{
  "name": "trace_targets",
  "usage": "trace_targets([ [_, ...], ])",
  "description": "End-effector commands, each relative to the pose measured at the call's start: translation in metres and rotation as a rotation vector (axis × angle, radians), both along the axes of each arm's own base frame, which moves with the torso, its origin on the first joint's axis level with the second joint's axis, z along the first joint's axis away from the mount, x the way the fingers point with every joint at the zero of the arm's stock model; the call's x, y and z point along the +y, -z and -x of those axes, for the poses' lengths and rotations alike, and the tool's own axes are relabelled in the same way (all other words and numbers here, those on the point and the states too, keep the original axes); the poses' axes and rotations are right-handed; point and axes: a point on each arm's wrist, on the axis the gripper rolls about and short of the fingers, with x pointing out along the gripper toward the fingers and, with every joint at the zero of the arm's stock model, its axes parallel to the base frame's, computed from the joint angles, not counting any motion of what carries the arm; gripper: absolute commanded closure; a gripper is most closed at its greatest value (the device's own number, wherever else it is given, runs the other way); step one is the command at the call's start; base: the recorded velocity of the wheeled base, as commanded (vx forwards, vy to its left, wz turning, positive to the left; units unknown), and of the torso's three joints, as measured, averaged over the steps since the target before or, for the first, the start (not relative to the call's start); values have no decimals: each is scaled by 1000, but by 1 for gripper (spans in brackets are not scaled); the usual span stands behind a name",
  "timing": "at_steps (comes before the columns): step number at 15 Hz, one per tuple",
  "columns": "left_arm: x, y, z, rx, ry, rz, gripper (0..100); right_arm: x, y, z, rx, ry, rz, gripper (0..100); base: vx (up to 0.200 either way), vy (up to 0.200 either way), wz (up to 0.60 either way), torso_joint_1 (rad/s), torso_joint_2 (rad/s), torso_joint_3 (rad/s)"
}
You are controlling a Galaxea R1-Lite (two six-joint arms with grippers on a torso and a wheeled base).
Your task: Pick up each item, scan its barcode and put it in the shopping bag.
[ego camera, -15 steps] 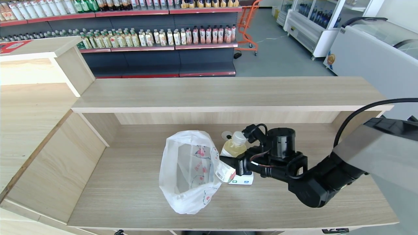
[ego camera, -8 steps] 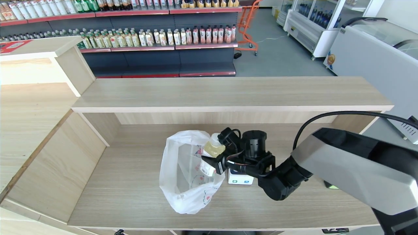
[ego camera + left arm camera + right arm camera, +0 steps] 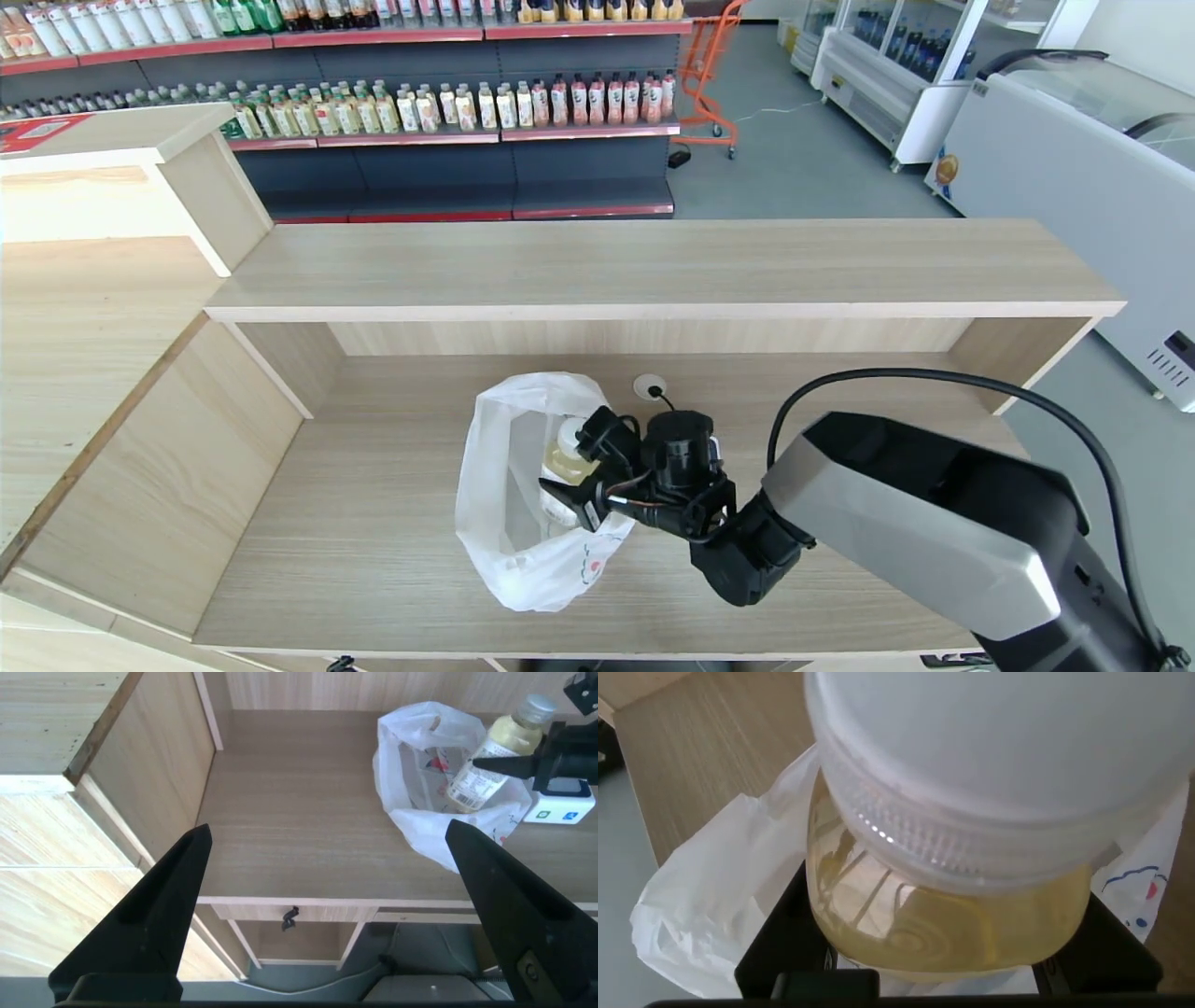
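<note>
A bottle (image 3: 564, 455) of pale yellow liquid with a white cap is held tilted in the mouth of the white shopping bag (image 3: 509, 541), with my right gripper (image 3: 566, 482) shut on its labelled body. The right wrist view looks down on the bottle (image 3: 952, 859), whose cap is nearest, with the bag (image 3: 710, 896) beneath it. In the left wrist view, the bag (image 3: 416, 812), the bottle (image 3: 493, 756) and the right gripper (image 3: 523, 763) lie far off. My left gripper (image 3: 327, 924) hangs open with nothing in it, above the counter's front edge.
A small white scanner box (image 3: 559, 812) stands on the wooden counter (image 3: 355, 541) just right of the bag. A round white cable grommet (image 3: 649, 385) sits behind it. A raised shelf (image 3: 653, 271) and side wall (image 3: 159, 485) enclose the counter at the back and left.
My right arm has carried the bottle leftward, from above the scanner box to the mouth of the bag, and lowered it there. The bag has not shifted.
</note>
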Motion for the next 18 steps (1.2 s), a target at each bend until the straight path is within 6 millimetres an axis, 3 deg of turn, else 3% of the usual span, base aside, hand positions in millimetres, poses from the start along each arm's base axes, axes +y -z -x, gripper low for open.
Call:
trace_targets([
  [1,0,0,0,0,0,0,0,1,15,0,17,-3,21,100,0,0,0,0,0,0],
  [5,0,0,0,0,0,0,0,-1,19,2,-37,-7,7,100,0,0,0,0,0,0],
  [6,0,0,0,0,0,0,0,-1,18,2,-37,-7,3,0,0,0,0,0,0,0],
  [11,0,0,0,0,0,0,0,-23,-21,4,36,47,-82,0,0,0,0,0,0,0],
  [12,0,0,0,0,0,0,0,-42,-43,12,125,87,-125,0,0,0,0,0,0,0],
  [15,0,0,0,0,0,0,0,-89,-83,31,277,186,-178,0,0,0,0,0,0,0],
  [18,0,0,0,0,0,0,0,-142,-117,55,307,284,-220,0,0,0,0,0,0,0],
])
